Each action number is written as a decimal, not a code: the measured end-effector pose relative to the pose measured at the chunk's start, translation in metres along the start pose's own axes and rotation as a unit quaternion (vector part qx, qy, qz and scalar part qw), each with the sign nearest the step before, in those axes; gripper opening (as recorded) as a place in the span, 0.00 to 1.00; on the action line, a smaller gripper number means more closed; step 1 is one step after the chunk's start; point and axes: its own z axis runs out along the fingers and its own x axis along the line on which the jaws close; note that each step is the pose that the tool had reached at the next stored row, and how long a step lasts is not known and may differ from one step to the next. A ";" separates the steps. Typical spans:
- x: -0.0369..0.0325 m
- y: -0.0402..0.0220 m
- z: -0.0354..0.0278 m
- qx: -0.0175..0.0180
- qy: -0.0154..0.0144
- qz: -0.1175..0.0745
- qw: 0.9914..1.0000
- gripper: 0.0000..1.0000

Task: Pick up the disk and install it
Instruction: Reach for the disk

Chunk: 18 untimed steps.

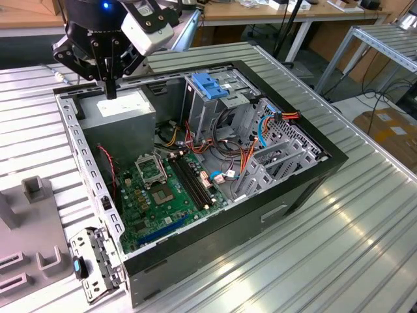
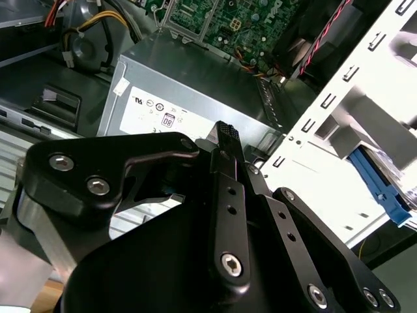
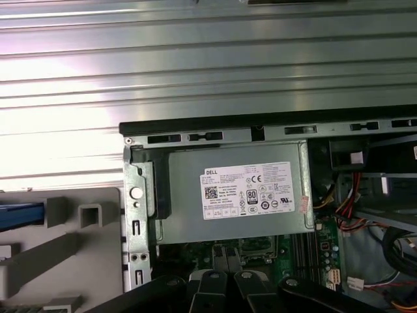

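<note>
My gripper [image 1: 111,90] hangs over the back left corner of the open computer case [image 1: 287,189], just above the grey power supply [image 1: 124,111]. Its black fingers are shut together with nothing between them, as both wrist views show [image 2: 225,132] [image 3: 229,279]. Outside the case wall, a bright blue strip [image 3: 19,216] lies on the grey fixture [image 3: 71,241]. It looks like the rail of the disk, and the rest is cut off. The same blue rail [image 2: 381,186] shows past the white slotted case rail in the second wrist view.
The tall metal drive cage [image 1: 218,107] with a blue latch piece [image 1: 210,85] stands at the back of the case. The green motherboard [image 1: 163,189] lies on the case floor, with red, orange and blue cables [image 1: 260,130] beside the cage. The ribbed metal table [image 1: 339,248] surrounds the case.
</note>
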 end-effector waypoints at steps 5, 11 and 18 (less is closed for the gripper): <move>0.0019 -0.0002 0.0000 0.000 0.000 0.000 1.000 0.11; 0.0041 -0.0003 -0.0001 0.000 0.000 0.000 1.000 0.11; 0.0075 -0.0006 -0.0002 0.000 0.000 0.000 1.000 0.11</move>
